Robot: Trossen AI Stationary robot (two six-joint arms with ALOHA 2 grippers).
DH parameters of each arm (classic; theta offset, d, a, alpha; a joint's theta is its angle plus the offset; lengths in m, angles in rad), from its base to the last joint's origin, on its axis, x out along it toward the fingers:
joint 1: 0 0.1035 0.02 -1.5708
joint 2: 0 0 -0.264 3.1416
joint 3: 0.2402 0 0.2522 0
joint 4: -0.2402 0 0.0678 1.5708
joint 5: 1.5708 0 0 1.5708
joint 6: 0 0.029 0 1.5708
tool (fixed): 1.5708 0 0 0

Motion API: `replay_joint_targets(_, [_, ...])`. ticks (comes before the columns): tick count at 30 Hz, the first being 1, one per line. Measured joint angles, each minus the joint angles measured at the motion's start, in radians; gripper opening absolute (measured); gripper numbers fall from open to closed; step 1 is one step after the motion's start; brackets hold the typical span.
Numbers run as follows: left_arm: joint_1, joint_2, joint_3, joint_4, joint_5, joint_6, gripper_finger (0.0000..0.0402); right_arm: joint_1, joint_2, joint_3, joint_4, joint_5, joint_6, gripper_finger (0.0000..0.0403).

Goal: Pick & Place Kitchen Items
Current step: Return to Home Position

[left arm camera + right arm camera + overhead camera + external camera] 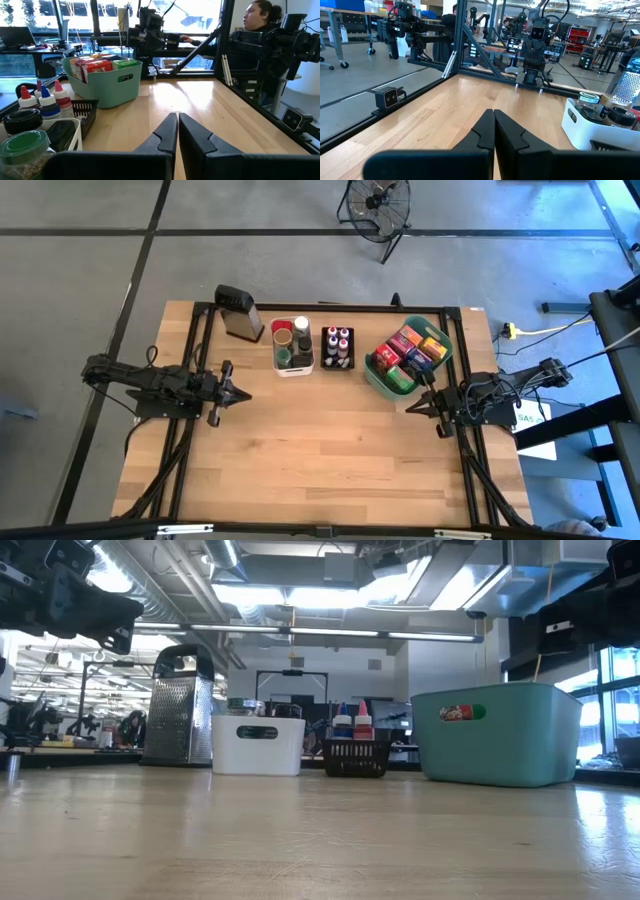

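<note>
**Step in hand: return to home.** Both arms appear close to rest.

- The left pincer (237, 392) hangs at 9 o'clock over the counter (320, 460).
- The right pincer (415, 402) hangs at 3 o'clock.
- The wrist views show each pincer with its fingers pressed together and nothing held.

**Procedure:** Hold both pincers closed and draw each arm level toward its own edge.

**Caution:** The right pincer lies just beside the rim of the basket (520, 745). Retract away from the rim, not across it.

**Items:** All visible items but the grater sit in containers.

- Boxes (410, 352) are in the basket at 1 o'clock.
- Bottles (337, 340) are in the tray (357, 758) at 12 o'clock.
- Jars (292, 338) are in the bin (258, 752) at 12 o'clock.
- A grater (180, 710) stands at 11 o'clock.

**Surface and room:** The counter is pale wood planking in a dark frame. The floor is concrete. A fan (375, 205) stands beyond 12 o'clock. A person (257, 22) shows beyond the counter.
</note>
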Motion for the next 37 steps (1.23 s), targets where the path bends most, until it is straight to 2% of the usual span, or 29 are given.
replay_joint_targets(37, [0.000,0.000,0.000,0.000,0.000,0.000,0.0011,0.000,0.000,0.000,0.000,0.000,0.000,0.0003])
